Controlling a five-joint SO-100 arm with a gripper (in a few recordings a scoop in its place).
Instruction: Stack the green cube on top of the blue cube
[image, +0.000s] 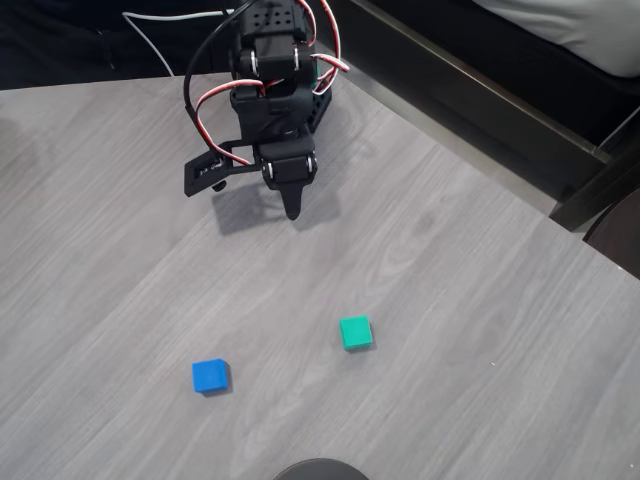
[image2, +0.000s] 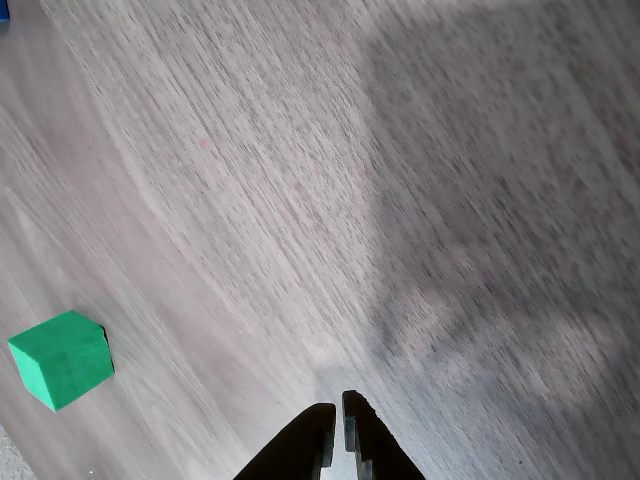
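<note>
The grey wood-grain laminate surface (image: 480, 330) fills most of the overhead view. A dark frame bar (image: 470, 90) runs behind it, with a white cushion (image: 570, 30) beyond. A dark round object (image: 320, 470) sits at the bottom edge.

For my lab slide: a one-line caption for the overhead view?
Gripper shut, above the wooden table, short of the green cube and blue cube.

Wrist view: blue cube (image2: 4, 12) cut by the upper left corner, just a sliver showing; gripper (image2: 335, 425) finger bases cut off by the bottom edge; table (image2: 300, 150) grain sharp. Overhead view: dark round object (image: 320, 469) cut by the bottom edge, can't identify; arm's (image: 275, 60) upper part cropped at the top edge.
</note>
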